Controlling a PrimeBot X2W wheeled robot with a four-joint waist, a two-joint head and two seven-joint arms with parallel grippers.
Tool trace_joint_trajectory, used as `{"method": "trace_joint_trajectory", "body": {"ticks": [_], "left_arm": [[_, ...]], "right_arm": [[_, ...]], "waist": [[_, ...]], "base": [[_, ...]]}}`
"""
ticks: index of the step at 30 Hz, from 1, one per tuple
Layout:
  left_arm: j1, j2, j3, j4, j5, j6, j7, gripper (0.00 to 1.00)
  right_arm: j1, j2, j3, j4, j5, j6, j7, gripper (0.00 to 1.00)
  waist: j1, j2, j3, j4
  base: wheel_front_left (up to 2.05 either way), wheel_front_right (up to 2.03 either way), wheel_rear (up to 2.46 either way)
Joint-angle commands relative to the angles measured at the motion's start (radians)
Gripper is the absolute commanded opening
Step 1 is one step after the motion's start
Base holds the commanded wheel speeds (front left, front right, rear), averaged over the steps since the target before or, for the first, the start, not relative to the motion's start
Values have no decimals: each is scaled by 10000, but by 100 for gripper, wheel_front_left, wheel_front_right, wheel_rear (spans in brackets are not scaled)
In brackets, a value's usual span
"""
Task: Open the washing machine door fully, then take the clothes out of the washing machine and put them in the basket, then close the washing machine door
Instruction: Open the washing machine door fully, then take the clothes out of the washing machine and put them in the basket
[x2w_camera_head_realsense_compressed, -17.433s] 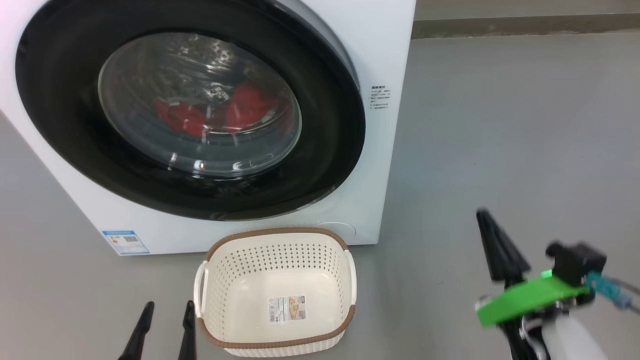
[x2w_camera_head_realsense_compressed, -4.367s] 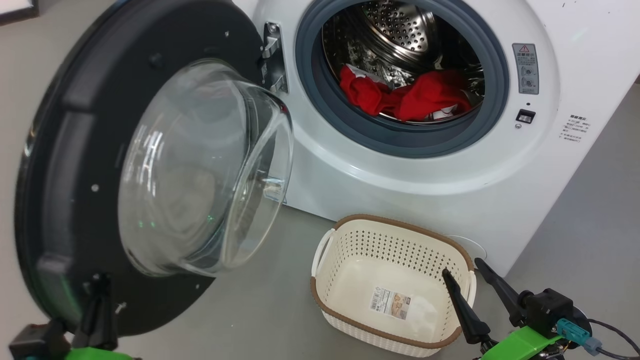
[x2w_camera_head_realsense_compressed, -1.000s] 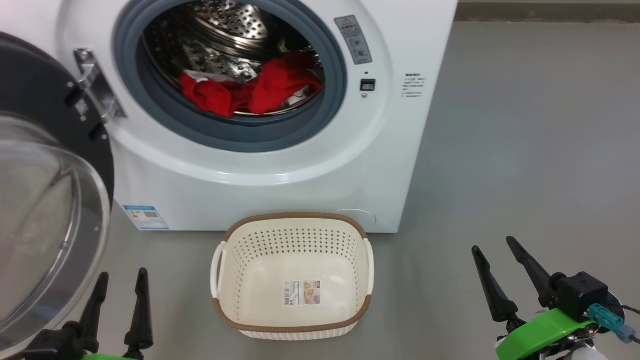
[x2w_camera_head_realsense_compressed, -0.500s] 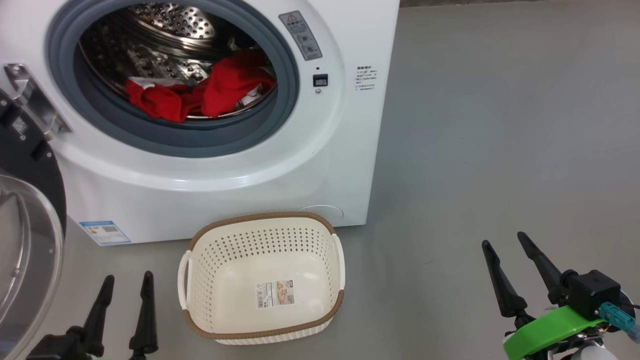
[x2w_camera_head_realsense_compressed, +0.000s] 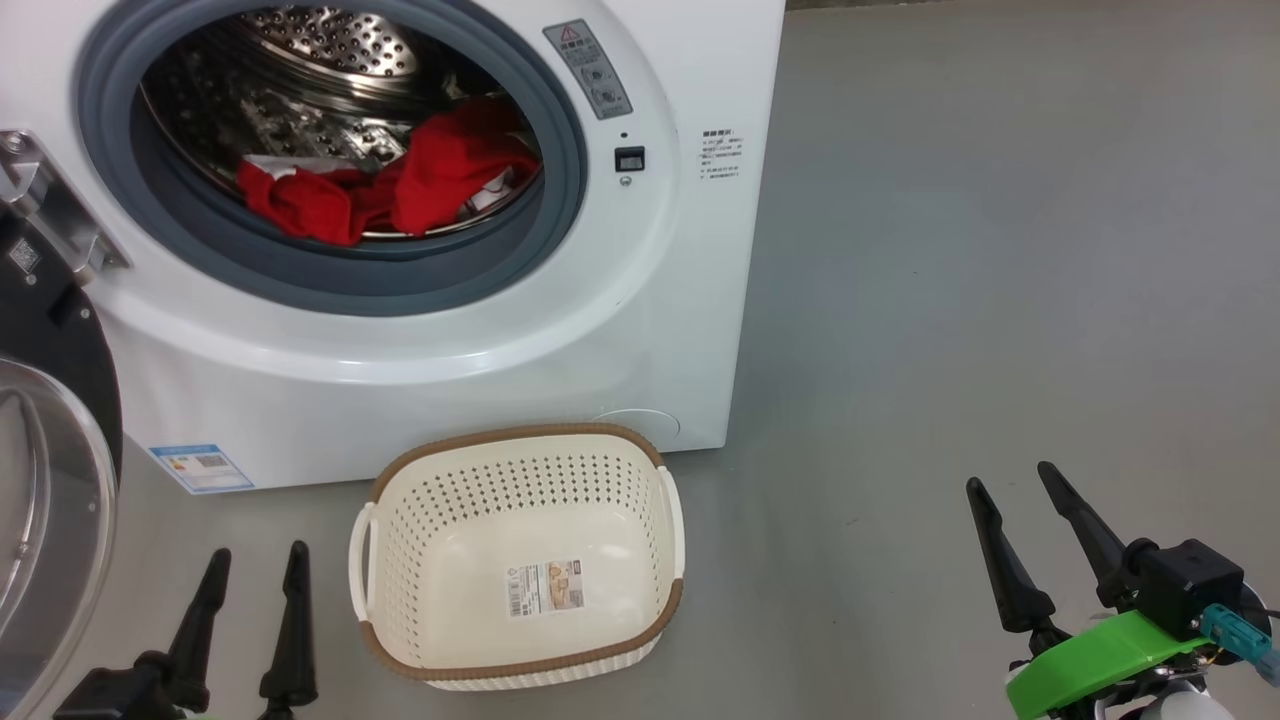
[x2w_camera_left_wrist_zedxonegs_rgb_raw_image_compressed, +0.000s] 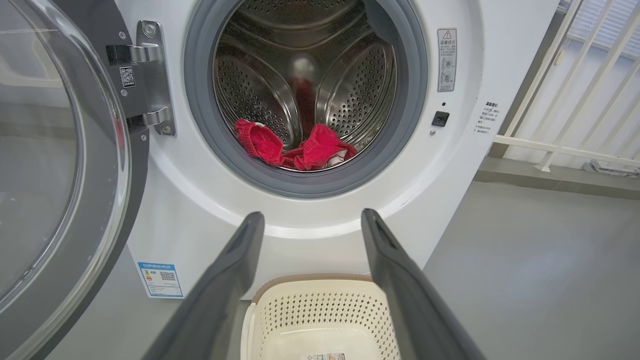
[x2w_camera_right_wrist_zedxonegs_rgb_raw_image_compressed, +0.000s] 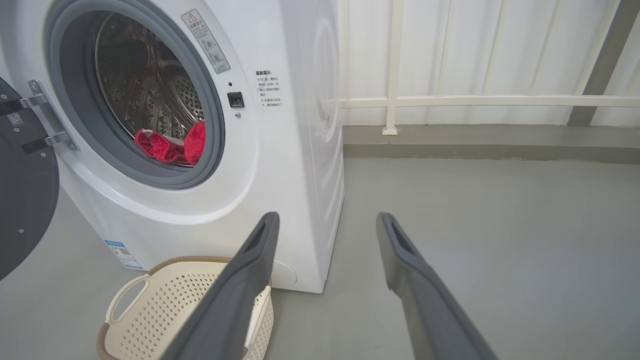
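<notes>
The washing machine (x2w_camera_head_realsense_compressed: 560, 330) (x2w_camera_left_wrist_zedxonegs_rgb_raw_image_compressed: 450, 165) (x2w_camera_right_wrist_zedxonegs_rgb_raw_image_compressed: 280, 165) stands with its door (x2w_camera_head_realsense_compressed: 45, 480) (x2w_camera_left_wrist_zedxonegs_rgb_raw_image_compressed: 60, 165) (x2w_camera_right_wrist_zedxonegs_rgb_raw_image_compressed: 22, 200) swung wide open to the left. Red clothes (x2w_camera_head_realsense_compressed: 390, 190) (x2w_camera_left_wrist_zedxonegs_rgb_raw_image_compressed: 295, 147) (x2w_camera_right_wrist_zedxonegs_rgb_raw_image_compressed: 172, 145) lie at the front of the steel drum. The cream basket (x2w_camera_head_realsense_compressed: 520, 560) (x2w_camera_left_wrist_zedxonegs_rgb_raw_image_compressed: 320, 315) (x2w_camera_right_wrist_zedxonegs_rgb_raw_image_compressed: 170, 310) sits empty on the floor before the machine, a sticker on its bottom. My left gripper (x2w_camera_head_realsense_compressed: 257, 553) (x2w_camera_left_wrist_zedxonegs_rgb_raw_image_compressed: 310, 217) is open, low at the left of the basket. To the right of the basket my right gripper (x2w_camera_head_realsense_compressed: 1010, 478) (x2w_camera_right_wrist_zedxonegs_rgb_raw_image_compressed: 327, 220) is open over bare floor. Both hold nothing.
Grey floor (x2w_camera_head_realsense_compressed: 1000, 250) spreads to the right of the machine. A white railing and wall (x2w_camera_right_wrist_zedxonegs_rgb_raw_image_compressed: 475, 100) stand behind it. A blue label (x2w_camera_head_realsense_compressed: 200, 467) sits low on the machine's front.
The head camera has swung right, so machine and basket sit further left in the picture and the door is mostly out of it. Both grippers are open, low at the sides.
</notes>
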Motion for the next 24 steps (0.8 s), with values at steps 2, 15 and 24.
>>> {"method": "trace_joint_trajectory", "body": {"ticks": [2, 15, 24], "left_arm": [[-198, 144, 416, -260, -19, -30, -93, 100], [-106, 197, 272, -392, 26, -30, -93, 100], [-91, 263, 188, -404, -135, -31, -93, 100]], "right_arm": [[51, -106, 144, -244, -183, 16, -120, 100], [116, -135, 173, -326, -220, 16, -120, 100], [97, -144, 220, -302, -224, 16, -120, 100]], "waist": [[0, -1, -37, 40], [0, -1, -16, 198], [0, -1, -23, 218]], "base": [[0, 0, 0], [0, 0, 0], [31, -36, 4]]}}
